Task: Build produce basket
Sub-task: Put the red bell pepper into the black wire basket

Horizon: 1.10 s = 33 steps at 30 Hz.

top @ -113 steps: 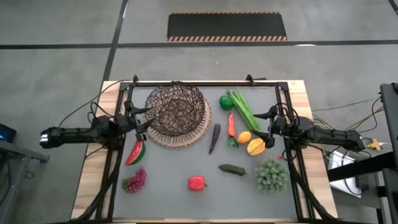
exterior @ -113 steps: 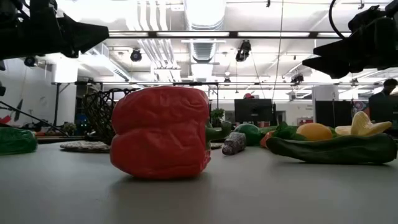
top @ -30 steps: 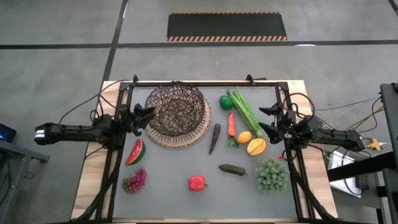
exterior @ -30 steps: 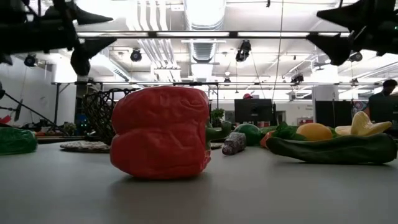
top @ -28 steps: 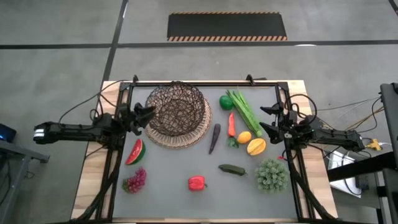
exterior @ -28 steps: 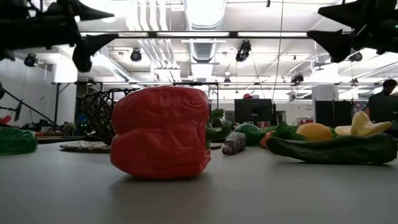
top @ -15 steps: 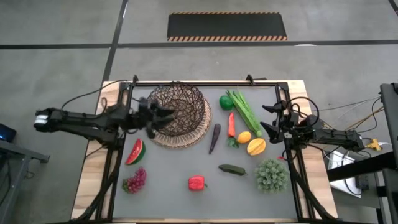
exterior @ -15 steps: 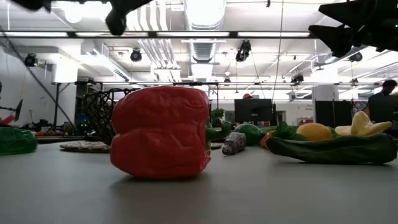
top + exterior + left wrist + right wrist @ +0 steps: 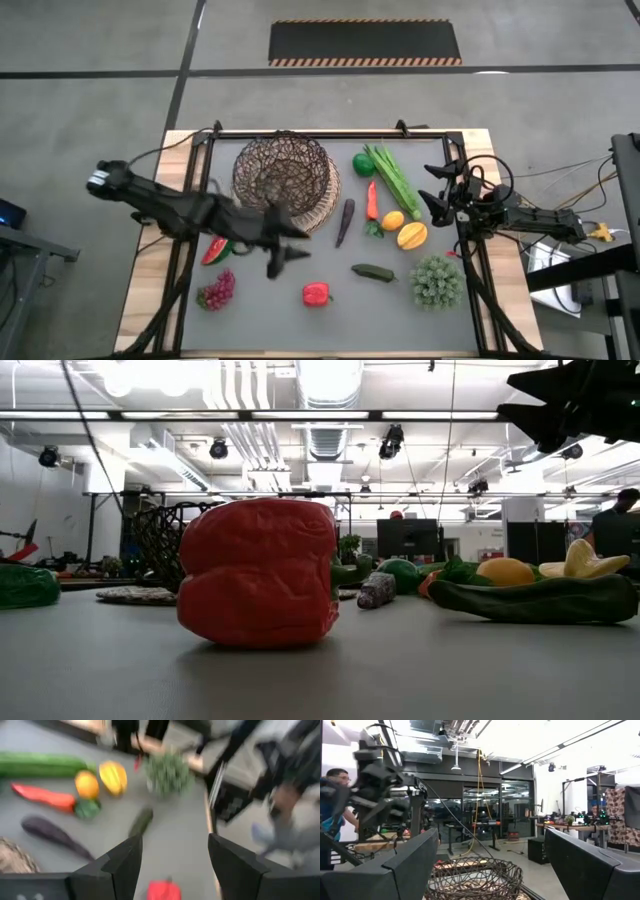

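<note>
Plainly, dark openwork basket (image 9: 283,180) on tan woven base.

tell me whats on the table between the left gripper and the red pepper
Nothing: in the high view bare grey table separates the open left gripper from the red pepper.

Dark brown openwork basket (image 9: 283,178); red pepper (image 9: 316,293); orange carrot (image 9: 372,199); dark purple eggplant (image 9: 345,221); grey table (image 9: 270,300).
</note>
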Tool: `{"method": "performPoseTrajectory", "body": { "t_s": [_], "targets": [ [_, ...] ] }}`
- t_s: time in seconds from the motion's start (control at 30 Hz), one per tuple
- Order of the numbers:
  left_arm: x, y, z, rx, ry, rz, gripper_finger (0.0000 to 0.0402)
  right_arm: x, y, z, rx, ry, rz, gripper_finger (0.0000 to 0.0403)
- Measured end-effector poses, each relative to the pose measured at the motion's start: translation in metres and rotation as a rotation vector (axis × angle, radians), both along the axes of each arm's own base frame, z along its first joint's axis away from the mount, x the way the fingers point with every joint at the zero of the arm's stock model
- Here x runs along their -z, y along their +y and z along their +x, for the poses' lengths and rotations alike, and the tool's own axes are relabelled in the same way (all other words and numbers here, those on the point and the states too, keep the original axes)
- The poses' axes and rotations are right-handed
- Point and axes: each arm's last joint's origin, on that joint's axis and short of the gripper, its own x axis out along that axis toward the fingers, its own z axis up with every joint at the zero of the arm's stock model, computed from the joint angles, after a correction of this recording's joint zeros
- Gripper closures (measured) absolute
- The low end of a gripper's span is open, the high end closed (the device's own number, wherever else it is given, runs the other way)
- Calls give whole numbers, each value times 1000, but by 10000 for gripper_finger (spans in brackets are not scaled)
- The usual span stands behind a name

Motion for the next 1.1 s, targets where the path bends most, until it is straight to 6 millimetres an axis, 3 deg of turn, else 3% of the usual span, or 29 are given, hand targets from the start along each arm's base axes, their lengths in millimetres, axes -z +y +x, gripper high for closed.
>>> {"method": "performPoseTrajectory", "body": {
  "t_s": [0.17,0.3,0.53,0.8,1.1],
  "targets": [
    [12,-28,27,47,155,65,192,0,0,0,-1,-2,4,55],
    [29,-39,49,19,250,56,189,0,0,0,-2,-2,4,55],
    [65,-53,73,57,387,38,135,0,0,0,-1,-1,-1,55],
    [100,-59,85,91,499,30,60,0,0,0,2,1,-9,56],
    [132,-58,83,106,587,66,50,0,0,0,5,4,-17,56]
  ]
}}
